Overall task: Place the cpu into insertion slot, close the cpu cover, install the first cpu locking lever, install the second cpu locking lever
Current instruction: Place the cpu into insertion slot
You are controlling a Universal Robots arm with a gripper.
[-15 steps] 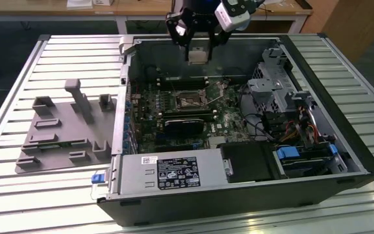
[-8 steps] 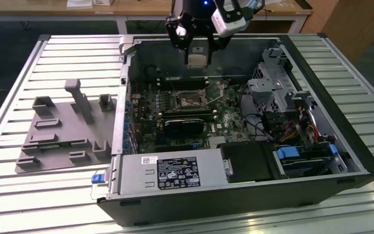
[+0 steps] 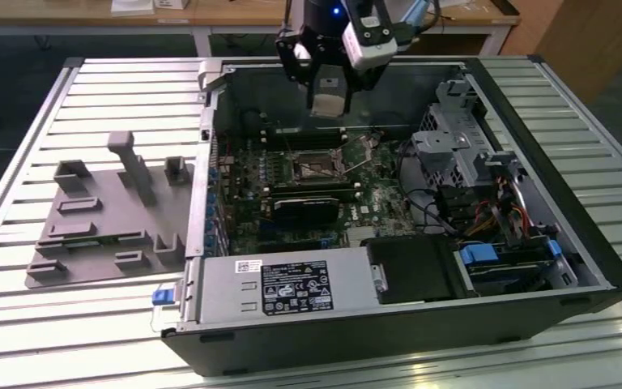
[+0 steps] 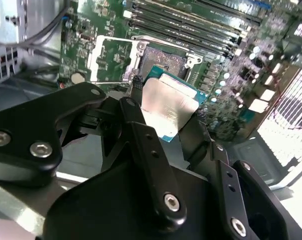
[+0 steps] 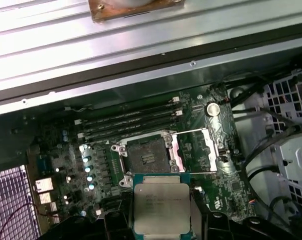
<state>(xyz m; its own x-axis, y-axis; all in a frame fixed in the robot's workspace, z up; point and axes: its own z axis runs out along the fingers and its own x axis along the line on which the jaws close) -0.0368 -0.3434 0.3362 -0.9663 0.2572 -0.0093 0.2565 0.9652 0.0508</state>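
Holding the cpu (image 5: 161,202), the tool (image 3: 327,107) hangs over the case (image 3: 419,328) on a table (image 3: 106,89).

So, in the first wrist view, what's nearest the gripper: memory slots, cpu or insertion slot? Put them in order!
1. The cpu, held in the gripper.
2. The insertion slot, on the motherboard just beyond the chip.
3. The memory slots, past the slot, farthest out.

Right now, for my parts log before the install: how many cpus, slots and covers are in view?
cpu: 1
slot: 1
cover: 1
Total: 3
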